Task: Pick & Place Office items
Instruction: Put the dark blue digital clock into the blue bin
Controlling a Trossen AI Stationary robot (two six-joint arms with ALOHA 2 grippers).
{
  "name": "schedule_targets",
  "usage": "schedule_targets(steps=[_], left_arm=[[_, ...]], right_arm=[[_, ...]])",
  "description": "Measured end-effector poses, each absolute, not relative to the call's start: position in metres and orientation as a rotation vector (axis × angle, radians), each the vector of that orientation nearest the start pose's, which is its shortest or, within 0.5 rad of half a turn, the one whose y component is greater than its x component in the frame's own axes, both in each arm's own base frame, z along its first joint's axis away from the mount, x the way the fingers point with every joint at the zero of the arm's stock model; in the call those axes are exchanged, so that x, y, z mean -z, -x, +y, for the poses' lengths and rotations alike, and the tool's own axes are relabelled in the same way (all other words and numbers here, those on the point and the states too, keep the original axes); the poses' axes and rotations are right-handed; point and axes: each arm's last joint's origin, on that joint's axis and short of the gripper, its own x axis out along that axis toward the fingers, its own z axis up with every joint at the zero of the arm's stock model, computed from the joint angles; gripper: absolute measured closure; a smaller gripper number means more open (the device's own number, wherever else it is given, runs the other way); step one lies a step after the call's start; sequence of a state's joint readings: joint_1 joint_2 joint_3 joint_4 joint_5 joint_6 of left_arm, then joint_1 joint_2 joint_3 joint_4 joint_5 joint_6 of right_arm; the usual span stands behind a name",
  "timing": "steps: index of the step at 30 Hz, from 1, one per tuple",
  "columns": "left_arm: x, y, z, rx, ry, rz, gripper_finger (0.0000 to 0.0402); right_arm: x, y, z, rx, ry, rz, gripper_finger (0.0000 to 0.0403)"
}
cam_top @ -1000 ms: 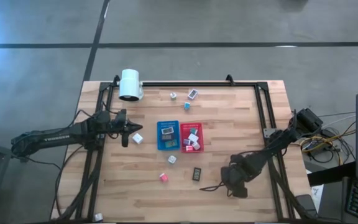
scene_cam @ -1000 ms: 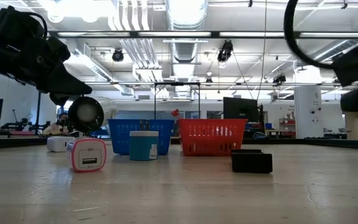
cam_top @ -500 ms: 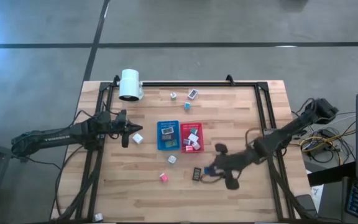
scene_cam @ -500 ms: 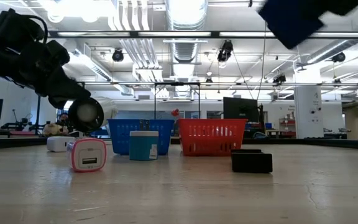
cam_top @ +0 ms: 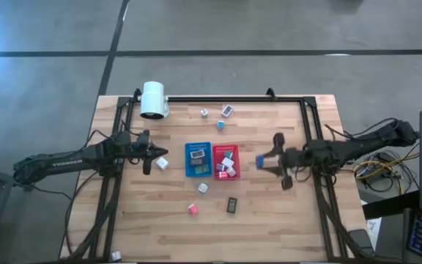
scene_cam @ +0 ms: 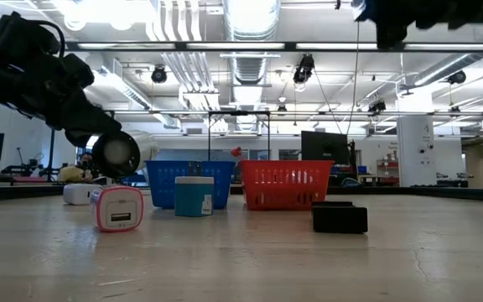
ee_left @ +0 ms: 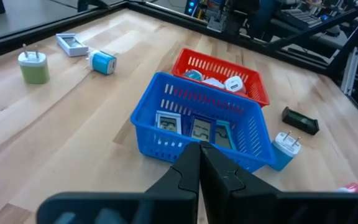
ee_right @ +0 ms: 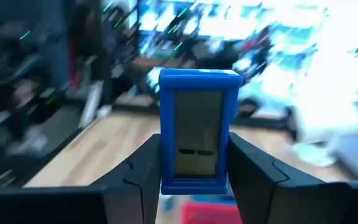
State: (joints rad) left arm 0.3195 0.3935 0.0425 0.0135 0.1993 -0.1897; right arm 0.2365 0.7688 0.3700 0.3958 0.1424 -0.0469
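Office items are lying scattered over the wooden table, and one of them, a blue-framed clock with a grey screen, is sitting upright between the fingers of the right gripper, which are clamped on its two sides. That gripper is hanging in the air just right of the red tray; the room beyond it is showing only as a blur in the right wrist view. The blue tray is standing against the red one, each holding small pieces too tiny to sort from above. A black rectangle, a pink cube and a white cube are lying on the near side of the trays. In the low view the right arm is cut off at the top edge. The left gripper is waiting left of the blue tray, just beside a white plug, its fingers pressed together. A white cylinder is lying at the far left corner.
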Motion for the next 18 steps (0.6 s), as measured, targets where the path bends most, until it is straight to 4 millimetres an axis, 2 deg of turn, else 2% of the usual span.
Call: schedule_targets(steps=[7,12,18], left_arm=[[-0.145,-0.113,0.031,-0.150,0.278,0.314,0.0387],[-0.145,-0.113,0.031,-0.150,0.280,0.315,0.0387],[-0.145,-0.113,0.032,-0.148,0.247,0.314,0.0387]], right_arm=[[-0.222,-0.149,0.020,-0.022,0.022,-0.110,0.0263],[-0.209,-0.138,0.016,0.018,0.046,-0.263,0.0263],[-0.201,-0.132,0.015,0.028,0.084,-0.320,0.0263]])
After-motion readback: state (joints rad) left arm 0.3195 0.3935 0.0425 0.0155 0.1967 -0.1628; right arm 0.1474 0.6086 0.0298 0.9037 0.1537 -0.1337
